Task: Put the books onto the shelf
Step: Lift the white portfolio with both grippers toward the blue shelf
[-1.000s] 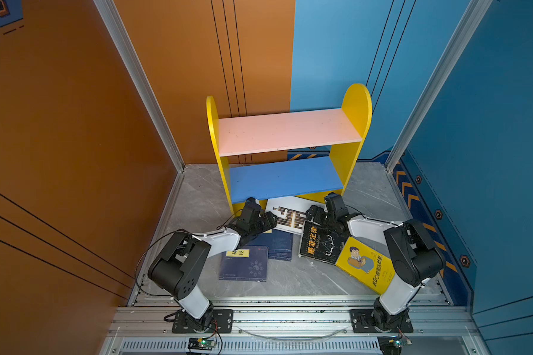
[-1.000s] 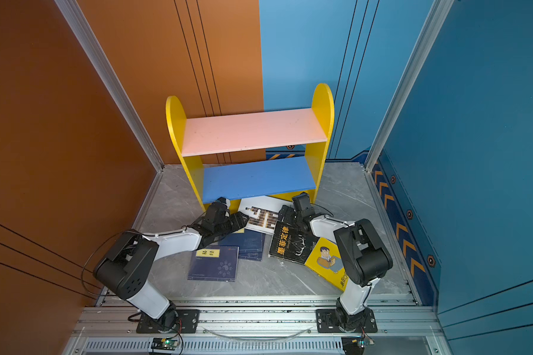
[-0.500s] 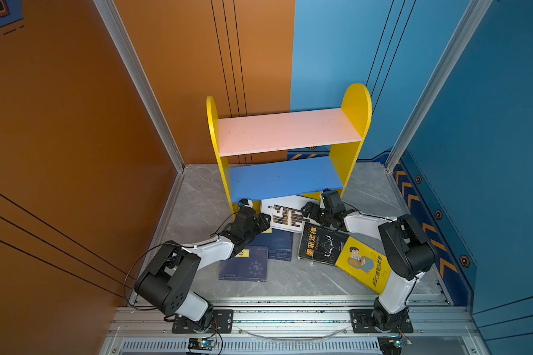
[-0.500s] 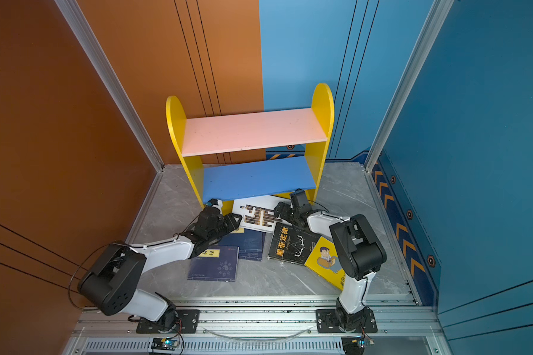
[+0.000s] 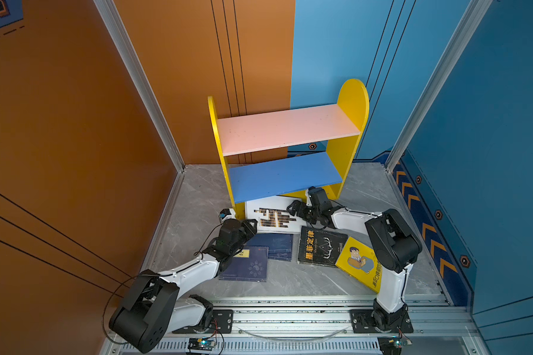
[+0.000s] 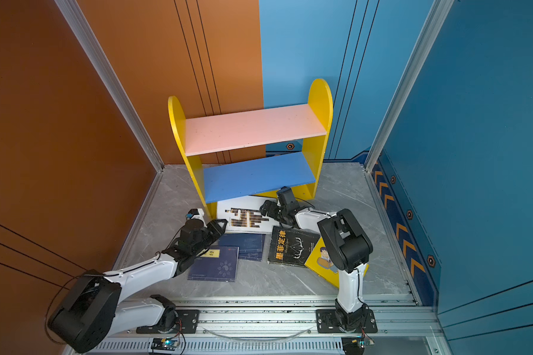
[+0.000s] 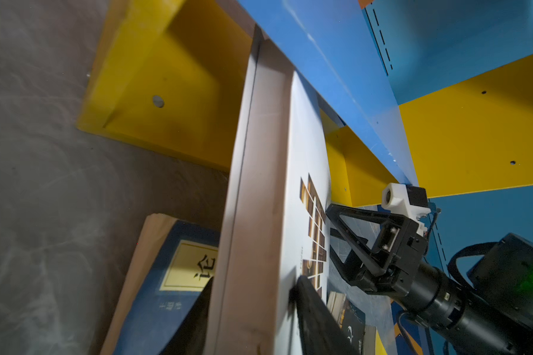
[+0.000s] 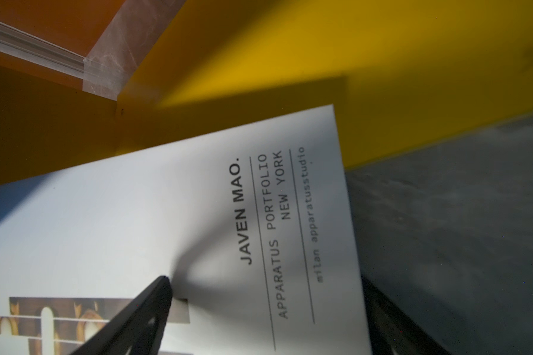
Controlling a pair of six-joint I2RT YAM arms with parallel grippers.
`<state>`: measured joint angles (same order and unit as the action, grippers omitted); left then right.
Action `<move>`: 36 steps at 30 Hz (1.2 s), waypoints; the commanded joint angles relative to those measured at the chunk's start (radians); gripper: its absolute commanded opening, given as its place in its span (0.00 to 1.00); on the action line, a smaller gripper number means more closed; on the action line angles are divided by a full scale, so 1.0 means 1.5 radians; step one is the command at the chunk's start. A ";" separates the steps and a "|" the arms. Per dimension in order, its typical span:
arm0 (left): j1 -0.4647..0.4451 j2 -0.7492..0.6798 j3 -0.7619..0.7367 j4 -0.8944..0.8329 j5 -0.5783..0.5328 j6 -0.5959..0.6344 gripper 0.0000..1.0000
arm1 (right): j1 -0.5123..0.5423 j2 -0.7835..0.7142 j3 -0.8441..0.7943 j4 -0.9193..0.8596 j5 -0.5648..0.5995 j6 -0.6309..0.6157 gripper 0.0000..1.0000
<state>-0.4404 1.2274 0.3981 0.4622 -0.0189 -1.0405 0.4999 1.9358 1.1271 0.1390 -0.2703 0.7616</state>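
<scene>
Just now L gripper (image 5: 250,224) narrowed onto near-left corner of white book (image 5: 260,205), R gripper (image 5: 293,209) stayed wide at its right edge, so lift to shelf (image 5: 351,101) seemed next.

A robotics lab test cell, walled in with panels.

Two white-and-black robot arms (image 5: 194,270) are bolted by black base plates (image 5: 360,321) to an aluminium rail (image 5: 290,318) at the front edge of a grey, marble-look surface (image 5: 290,285). Flat orange panels (image 5: 74,123) and blue panels (image 5: 490,138) close the surface in on three sides, joined by slanting aluminium corner posts (image 5: 142,92). Orange chevron markings (image 5: 428,229) run along the foot of the blue side. Small bare circuit boards (image 5: 202,342) with lit indicators sit below the rail. A small shelf (image 5: 290,129) in yellow, pink and blue stands at the back, against the panels.
</scene>
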 commanded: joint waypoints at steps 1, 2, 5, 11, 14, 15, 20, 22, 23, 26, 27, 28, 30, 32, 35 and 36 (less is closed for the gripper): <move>0.008 -0.028 -0.015 0.024 0.017 -0.021 0.41 | 0.014 0.013 0.039 0.079 -0.035 0.014 0.92; 0.011 -0.034 -0.018 0.023 0.018 -0.023 0.41 | 0.015 0.014 0.041 0.089 -0.036 0.018 0.92; 0.016 -0.050 -0.024 0.019 0.023 -0.035 0.40 | 0.020 0.018 0.052 0.092 -0.037 0.034 0.90; 0.017 -0.086 -0.034 0.019 0.042 -0.068 0.36 | 0.033 -0.017 0.037 0.039 0.003 0.047 0.90; 0.016 -0.106 -0.043 0.019 0.054 -0.092 0.36 | 0.030 -0.048 0.027 -0.001 0.027 0.056 0.91; 0.016 -0.114 -0.045 0.019 0.060 -0.099 0.35 | 0.027 -0.060 0.023 -0.020 0.031 0.059 0.91; 0.011 -0.139 -0.054 0.017 0.087 -0.125 0.32 | 0.007 -0.116 0.004 -0.078 0.036 0.065 0.92; 0.006 -0.147 -0.058 0.016 0.092 -0.141 0.30 | -0.002 -0.136 0.000 -0.092 0.029 0.060 0.92; 0.003 -0.150 -0.059 0.017 0.090 -0.146 0.30 | -0.006 -0.142 0.001 -0.098 0.027 0.058 0.92; -0.010 -0.168 -0.060 0.017 0.074 -0.163 0.29 | -0.014 -0.165 0.000 -0.103 0.024 0.050 0.93; -0.012 -0.178 -0.060 0.016 0.067 -0.164 0.29 | -0.017 -0.169 0.003 -0.103 0.024 0.046 0.93; -0.013 -0.187 -0.059 0.016 0.060 -0.166 0.29 | -0.020 -0.172 0.006 -0.104 0.024 0.043 0.93; -0.014 -0.207 -0.059 0.004 0.046 -0.175 0.28 | -0.027 -0.176 0.013 -0.108 0.021 0.042 0.93; -0.014 -0.224 -0.052 -0.022 0.041 -0.182 0.27 | -0.032 -0.185 0.017 -0.109 0.015 0.045 0.93; -0.015 -0.246 -0.048 -0.052 0.047 -0.185 0.27 | -0.040 -0.204 0.017 -0.115 0.012 0.050 0.93; -0.016 -0.253 -0.051 -0.059 0.048 -0.187 0.27 | -0.043 -0.212 0.017 -0.119 0.011 0.050 0.93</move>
<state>-0.4568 0.8894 0.3088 0.3489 0.0605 -1.3151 0.4477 1.6760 1.1362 -0.0021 -0.2382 0.8387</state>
